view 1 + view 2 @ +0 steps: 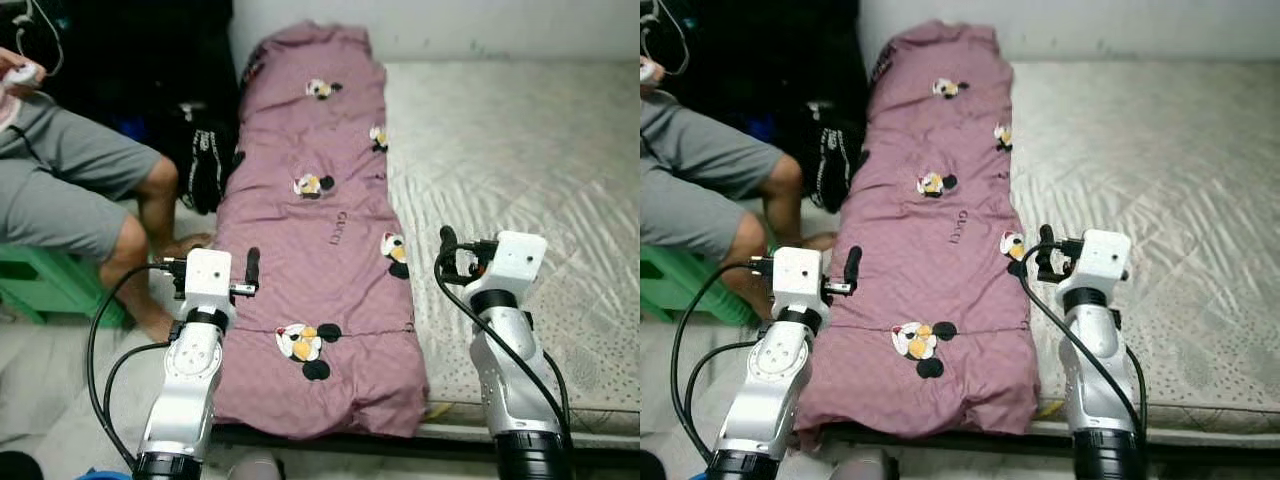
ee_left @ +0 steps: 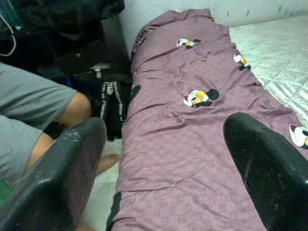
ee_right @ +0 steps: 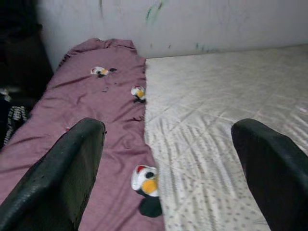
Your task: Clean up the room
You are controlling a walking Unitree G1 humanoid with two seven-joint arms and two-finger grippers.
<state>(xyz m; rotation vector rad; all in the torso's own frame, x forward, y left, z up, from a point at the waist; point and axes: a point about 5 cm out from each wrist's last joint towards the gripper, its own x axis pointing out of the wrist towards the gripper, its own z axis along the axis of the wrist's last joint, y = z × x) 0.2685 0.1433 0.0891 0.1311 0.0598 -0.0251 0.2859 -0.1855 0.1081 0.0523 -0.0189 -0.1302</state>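
1. A mauve quilt (image 1: 320, 230) with cartoon mouse prints lies folded into a long strip along the left edge of a white quilted mattress (image 1: 510, 170).
2. The left gripper (image 2: 159, 159) hovers above the quilt's near left edge, fingers spread, empty.
3. The right gripper (image 3: 168, 159) hovers over the quilt's right edge, released too.
4. A seated person's leg (image 1: 130, 215) and a black bag (image 1: 205, 165) flank the bed.

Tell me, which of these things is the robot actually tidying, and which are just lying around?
Part of the job:
purple quilt, folded lengthwise on the mattress
left gripper, open
right gripper, open

Just there:
black bag on the floor
green stool
seated person
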